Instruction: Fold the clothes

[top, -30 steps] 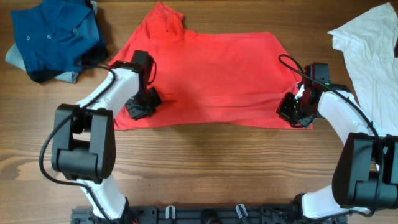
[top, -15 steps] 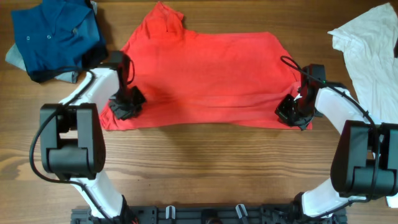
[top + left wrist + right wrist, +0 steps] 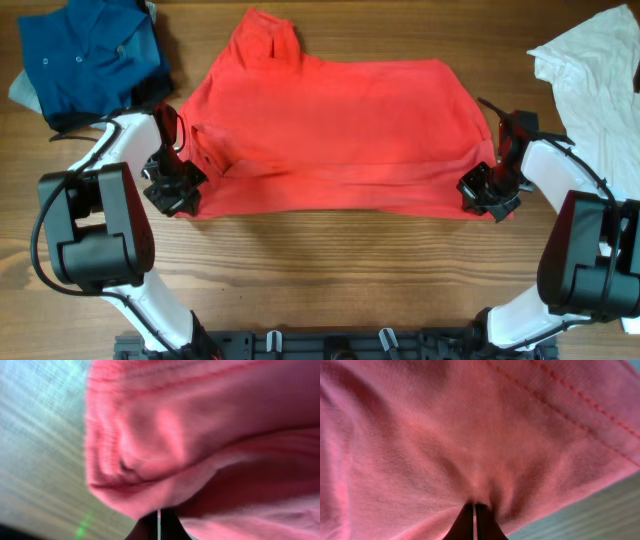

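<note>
The red T-shirt (image 3: 335, 130) lies spread across the middle of the wooden table, one sleeve pointing to the far edge. Its lettering and neck label are hidden. My left gripper (image 3: 172, 188) is shut on the shirt's near left corner. In the left wrist view red cloth (image 3: 200, 435) bunches right at the closed fingertips (image 3: 159, 520). My right gripper (image 3: 487, 192) is shut on the shirt's near right corner. In the right wrist view the red cloth (image 3: 470, 435) puckers into the closed fingertips (image 3: 474, 509), with a stitched hem at the upper right.
A dark blue buttoned garment (image 3: 85, 55) is heaped at the far left corner. A large white garment (image 3: 595, 70) lies at the far right. The bare wooden tabletop (image 3: 330, 270) runs along the near edge.
Both grippers have moved outward and toward the near edge with the shirt's corners in them. The shirt's near edge is pulled wider and straighter.
</note>
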Available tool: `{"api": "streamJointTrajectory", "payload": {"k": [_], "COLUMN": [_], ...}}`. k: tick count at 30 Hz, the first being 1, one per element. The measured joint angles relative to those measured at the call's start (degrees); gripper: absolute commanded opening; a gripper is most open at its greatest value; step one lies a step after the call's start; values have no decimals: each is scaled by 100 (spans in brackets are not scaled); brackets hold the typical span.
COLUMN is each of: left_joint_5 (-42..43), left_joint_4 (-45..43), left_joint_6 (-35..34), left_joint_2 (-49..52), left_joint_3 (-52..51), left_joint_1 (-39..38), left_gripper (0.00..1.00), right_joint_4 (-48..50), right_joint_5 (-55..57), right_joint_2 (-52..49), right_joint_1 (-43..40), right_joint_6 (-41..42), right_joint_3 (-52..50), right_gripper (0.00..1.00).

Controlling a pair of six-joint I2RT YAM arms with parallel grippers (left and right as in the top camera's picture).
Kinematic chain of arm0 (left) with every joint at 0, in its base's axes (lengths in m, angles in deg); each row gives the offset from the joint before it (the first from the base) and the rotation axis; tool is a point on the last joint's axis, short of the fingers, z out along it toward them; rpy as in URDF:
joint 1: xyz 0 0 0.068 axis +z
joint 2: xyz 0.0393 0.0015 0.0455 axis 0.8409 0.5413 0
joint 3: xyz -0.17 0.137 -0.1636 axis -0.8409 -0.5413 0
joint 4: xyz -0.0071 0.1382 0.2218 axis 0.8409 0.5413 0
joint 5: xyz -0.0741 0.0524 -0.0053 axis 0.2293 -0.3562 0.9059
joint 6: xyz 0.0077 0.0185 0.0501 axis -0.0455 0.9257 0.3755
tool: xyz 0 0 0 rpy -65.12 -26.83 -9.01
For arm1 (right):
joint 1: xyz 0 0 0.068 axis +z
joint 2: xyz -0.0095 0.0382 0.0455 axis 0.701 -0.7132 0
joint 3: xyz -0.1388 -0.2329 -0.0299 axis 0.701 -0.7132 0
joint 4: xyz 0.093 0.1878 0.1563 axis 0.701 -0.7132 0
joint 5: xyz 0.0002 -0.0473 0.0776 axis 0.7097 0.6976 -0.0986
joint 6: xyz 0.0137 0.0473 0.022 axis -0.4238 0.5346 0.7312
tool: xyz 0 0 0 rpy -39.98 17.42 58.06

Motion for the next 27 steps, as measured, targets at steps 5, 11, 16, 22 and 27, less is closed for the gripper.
{"api": "streamJointTrajectory", "payload": {"k": [5,11,16,22,27], "left_joint_5": [-61,-85,293,1316,1169], "left_joint_4": [356,544,-68,-2581,-3633], "left_joint_6": [-87,-153,72,452,522], "left_joint_2": [-17,-1110,-2839,-3753,-2848], "left_joint_3": [-20,-68,-74,-22,400], "left_joint_1": [0,0,-52,-898,-1615], "left_gripper": [4,14,99,99,99], "right_joint_4": [-577,-828,109,428,358], "right_joint_5": [581,833,-157,-942,-1078], "right_joint_2": [444,1755,2809,2811,1818], "right_joint_1": [-52,-70,-76,-66,31], "right_joint_6": [289,409,-776,-1731,-2334], "right_joint_3": [-133,-133,26,1023,2557], "right_gripper": [4,41,99,99,99]}}
